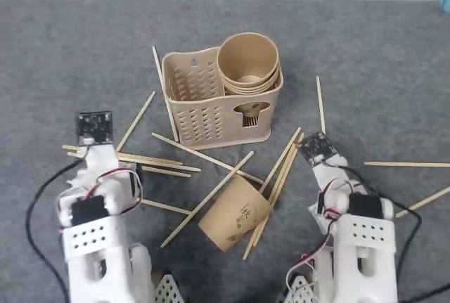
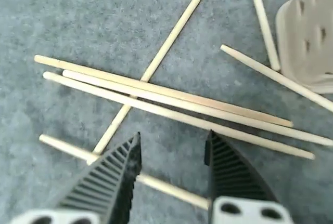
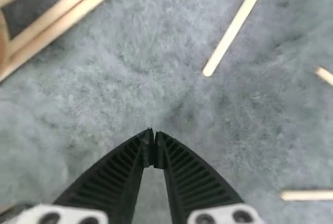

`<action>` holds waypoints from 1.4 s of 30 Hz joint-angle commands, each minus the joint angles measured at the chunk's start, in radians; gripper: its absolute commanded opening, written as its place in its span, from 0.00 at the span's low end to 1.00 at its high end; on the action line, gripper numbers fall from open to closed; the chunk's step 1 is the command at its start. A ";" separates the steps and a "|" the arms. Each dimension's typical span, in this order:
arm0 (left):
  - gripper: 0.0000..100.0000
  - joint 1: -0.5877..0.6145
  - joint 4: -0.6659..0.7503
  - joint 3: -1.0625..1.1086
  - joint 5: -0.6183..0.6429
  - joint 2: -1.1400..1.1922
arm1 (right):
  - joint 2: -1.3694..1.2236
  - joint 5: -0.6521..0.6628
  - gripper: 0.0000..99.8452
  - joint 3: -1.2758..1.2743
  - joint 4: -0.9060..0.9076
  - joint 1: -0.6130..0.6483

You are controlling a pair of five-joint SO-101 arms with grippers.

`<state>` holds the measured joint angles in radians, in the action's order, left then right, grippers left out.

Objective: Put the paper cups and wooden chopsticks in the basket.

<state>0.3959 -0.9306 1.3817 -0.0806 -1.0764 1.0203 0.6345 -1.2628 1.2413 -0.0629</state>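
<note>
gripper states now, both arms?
Left gripper: open, holding nothing, over loose chopsticks.
Right gripper: shut, nothing between its fingers.

The hole-patterned plastic basket (image 1: 200,110) was beige, the round paper cups (image 1: 247,60) tan, the thin wooden chopsticks (image 1: 208,158) pale yellow, the fuzzy carpet (image 1: 70,50) mottled grey

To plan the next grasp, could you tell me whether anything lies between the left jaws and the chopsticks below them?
Nothing visible does: the left gripper, jaws open, hangs over one chopstick lying bare on the carpet, other chopsticks just beyond.
</note>
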 commanded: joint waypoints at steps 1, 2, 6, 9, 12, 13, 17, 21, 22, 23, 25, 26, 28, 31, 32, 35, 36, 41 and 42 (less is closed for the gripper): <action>0.15 0.089 0.057 -0.019 0.074 -0.017 | 0.015 -0.021 0.01 0.173 0.131 0.030; 0.13 0.104 0.055 -0.022 0.086 -0.017 | 0.010 -0.037 0.01 0.201 0.156 0.056; 0.01 0.114 0.057 -0.022 0.092 -0.017 | 0.018 -0.107 0.01 0.253 0.202 0.176; 0.01 0.114 0.058 -0.021 0.092 -0.017 | 0.012 -0.135 0.01 0.255 0.196 0.280; 0.01 0.117 0.072 -0.021 0.092 -0.017 | 0.012 -0.146 0.01 0.252 0.162 0.363; 0.01 0.118 0.083 -0.018 0.092 -0.015 | 0.010 -0.161 0.01 0.252 0.145 0.381; 0.01 0.129 0.101 -0.010 0.094 -0.015 | 0.010 -0.239 0.01 0.250 0.076 0.424; 0.01 0.186 0.123 -0.024 0.112 -0.015 | 0.008 -0.265 0.01 0.250 0.065 0.460; 0.01 0.198 0.129 -0.027 0.133 -0.015 | 0.008 -0.265 0.01 0.250 0.065 0.472; 0.01 0.207 0.129 -0.028 0.150 -0.015 | 0.008 -0.267 0.01 0.250 0.064 0.486; 0.01 0.212 0.129 -0.030 0.164 -0.015 | 0.008 -0.267 0.01 0.250 0.064 0.510; 0.01 0.212 0.129 -0.030 0.164 -0.015 | 0.008 -0.267 0.01 0.250 0.064 0.522; 0.01 0.212 0.129 -0.035 0.164 -0.003 | 0.008 -0.267 0.01 0.250 0.056 0.542; 0.01 0.226 0.127 -0.093 0.169 0.115 | 0.008 -0.267 0.01 0.250 0.019 0.542; 0.01 0.250 0.132 -0.122 0.169 0.176 | 0.008 -0.267 0.01 0.250 0.015 0.542; 0.01 0.331 0.190 -0.208 0.170 0.374 | 0.008 -0.267 0.01 0.250 -0.002 0.542; 0.01 0.350 0.212 -0.232 0.170 0.433 | 0.008 -0.267 0.01 0.250 -0.015 0.541; 0.01 0.364 0.235 -0.360 0.172 0.657 | 0.008 -0.328 0.01 0.252 -0.090 0.499; 0.01 0.365 0.235 -0.375 0.172 0.681 | 0.008 -0.345 0.01 0.252 -0.105 0.479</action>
<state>0.7457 -0.7219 1.1101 0.0852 -0.5086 1.0203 0.3368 -1.0664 1.1876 0.4634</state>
